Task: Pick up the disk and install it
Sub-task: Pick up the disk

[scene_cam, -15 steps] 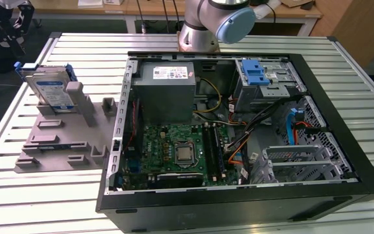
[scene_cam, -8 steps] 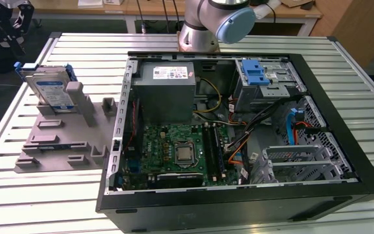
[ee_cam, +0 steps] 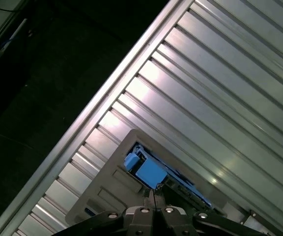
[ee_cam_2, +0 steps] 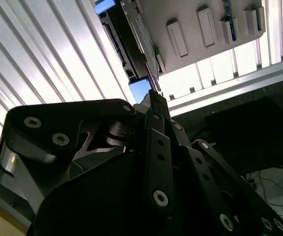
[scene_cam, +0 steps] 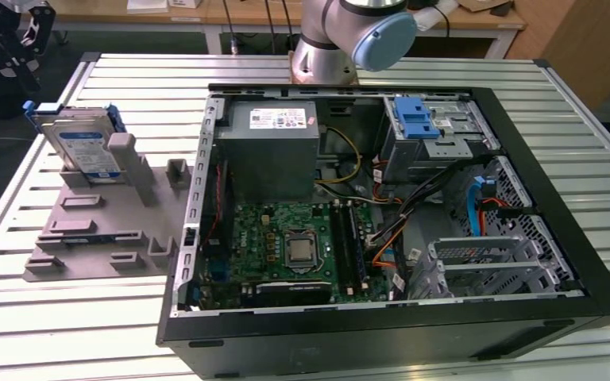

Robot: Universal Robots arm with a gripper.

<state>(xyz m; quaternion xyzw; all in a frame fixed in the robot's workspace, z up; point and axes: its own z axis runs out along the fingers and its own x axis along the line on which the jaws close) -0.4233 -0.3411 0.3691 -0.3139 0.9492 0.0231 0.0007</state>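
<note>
Jaws pressed together, pointing down — hovering above the upright disk.

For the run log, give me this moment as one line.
disk: upright in grey holder beside the open computer case | gripper: shut, empty, apart from disk | install: not yet done

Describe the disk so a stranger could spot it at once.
Start at the open computer case on the slatted table; to the exterior view's left of it lies a grey fixture. At the fixture's far end the disk stands on edge. Unlike the grey blocks around it, it is silver with a white-and-blue label and a blue frame.
</note>
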